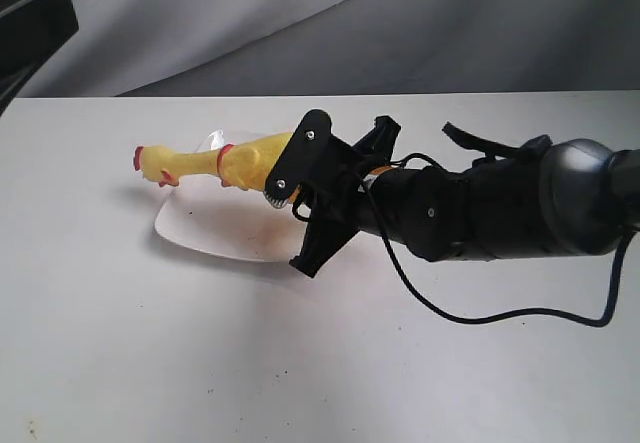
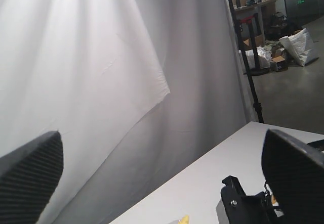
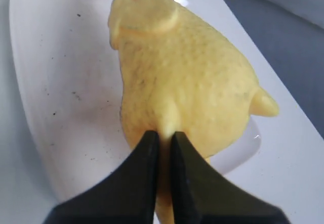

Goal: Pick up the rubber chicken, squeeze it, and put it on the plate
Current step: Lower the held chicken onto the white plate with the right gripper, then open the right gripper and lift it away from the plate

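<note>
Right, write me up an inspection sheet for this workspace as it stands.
Surface: white table, bare apart from the job's things.
Job's things: rubber chicken held by its tail end over the plate, head toward the left of the exterior view; contact with the plate cannot be told. The plate is white, with small dark specks.
Clutter: nothing seen.
Grippers: right gripper shut on a pinch of the chicken's body; left gripper open, empty, raised off the table.
Cables: black cable loops down from the right arm onto the table.
Surroundings: pale cloth backdrop; past its edge, a black stand and bags on a floor.
</note>
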Controlling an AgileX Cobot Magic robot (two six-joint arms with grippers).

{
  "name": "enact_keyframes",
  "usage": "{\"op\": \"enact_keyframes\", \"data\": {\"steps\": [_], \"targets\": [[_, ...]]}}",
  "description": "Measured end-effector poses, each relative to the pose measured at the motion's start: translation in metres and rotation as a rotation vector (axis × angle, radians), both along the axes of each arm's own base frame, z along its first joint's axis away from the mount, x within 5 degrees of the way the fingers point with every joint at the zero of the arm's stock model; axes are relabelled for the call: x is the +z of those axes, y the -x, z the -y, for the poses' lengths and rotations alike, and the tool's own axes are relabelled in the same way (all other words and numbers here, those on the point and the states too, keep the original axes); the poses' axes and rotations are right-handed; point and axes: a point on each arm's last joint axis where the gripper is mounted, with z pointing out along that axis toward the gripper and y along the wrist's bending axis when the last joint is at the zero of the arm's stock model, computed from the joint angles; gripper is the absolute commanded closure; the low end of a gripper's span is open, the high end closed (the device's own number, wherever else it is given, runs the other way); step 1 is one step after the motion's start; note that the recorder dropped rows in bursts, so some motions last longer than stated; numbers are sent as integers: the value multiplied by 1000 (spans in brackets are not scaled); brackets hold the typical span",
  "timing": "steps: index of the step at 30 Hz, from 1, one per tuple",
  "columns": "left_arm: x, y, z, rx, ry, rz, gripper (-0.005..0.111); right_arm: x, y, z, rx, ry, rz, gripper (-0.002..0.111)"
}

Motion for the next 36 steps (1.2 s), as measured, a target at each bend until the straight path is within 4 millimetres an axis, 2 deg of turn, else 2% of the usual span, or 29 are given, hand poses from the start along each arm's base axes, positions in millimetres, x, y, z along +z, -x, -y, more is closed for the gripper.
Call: {"op": "enact_keyframes", "data": {"steps": [4,8,10,14,16,18,22,26,30,34,36], "targets": [[0,0,0,0,0,0,2,-11,1,-1,6,21,-40,108],[0,0,0,0,0,0,2,-13,1,0,-5,15,-58,106],[0,0,0,0,0,0,2,-13,1,0,-16,8,-63,96],[0,0,0,0,0,0,2,-14,1,0,-31,1,-74,64],[0,0,0,0,0,0,2,-14,1,1,-43,-8,-82,55],[0,0,0,0,0,0,2,-14,1,1,-53,-11,-89,54],[0,0,0,0,0,0,2,-10,2,3,-56,-4,-90,58],[0,0,-1,7,0,0,2,21,8,10,-78,-50,-47,70],[0,-2,-4,51,2,-3,2,79,25,26,-90,-157,57,88],[0,-4,-8,93,18,-15,2,135,53,49,-100,-297,147,106],[-2,-5,-9,114,20,-22,2,155,70,60,-80,-356,169,108]]}}
